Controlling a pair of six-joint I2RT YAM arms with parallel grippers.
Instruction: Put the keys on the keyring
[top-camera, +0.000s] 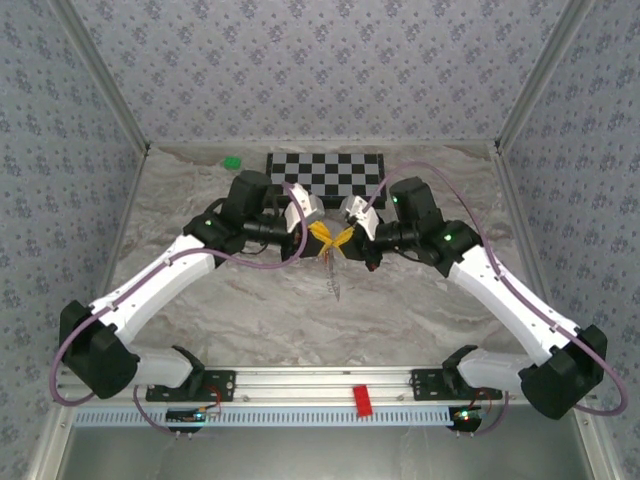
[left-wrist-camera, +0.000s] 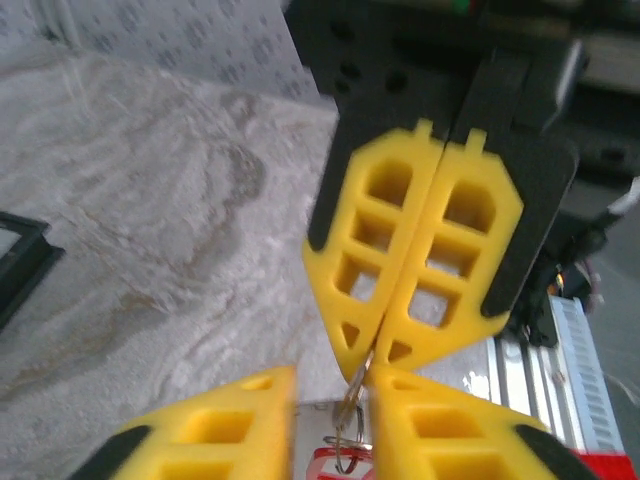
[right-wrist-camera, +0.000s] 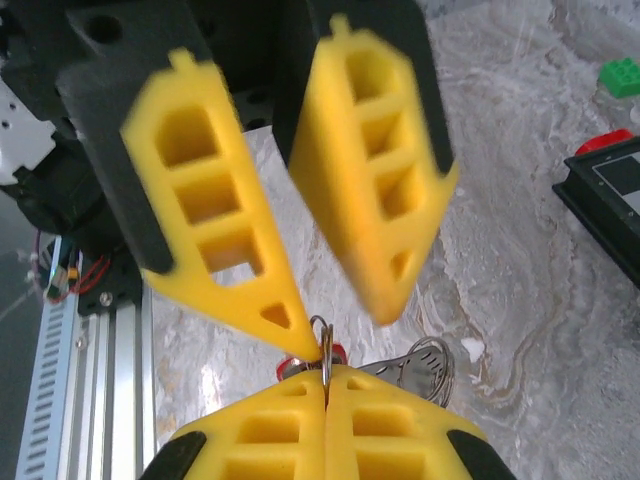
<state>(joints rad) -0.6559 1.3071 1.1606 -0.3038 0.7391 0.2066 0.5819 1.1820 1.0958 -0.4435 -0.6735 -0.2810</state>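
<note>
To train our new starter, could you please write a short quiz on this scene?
1. True or false: the right hand is shut on the metal ring.
2. The left hand is: A) open, B) shut on the ring, C) shut on nothing.
3. What colour is the block just left of the chessboard?
Key: 1 true; 2 A; 3 green.

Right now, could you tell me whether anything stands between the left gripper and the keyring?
Nothing visible does. The keyring is pinched in the shut right gripper, and the left gripper faces it with jaws open, only air between.
</note>
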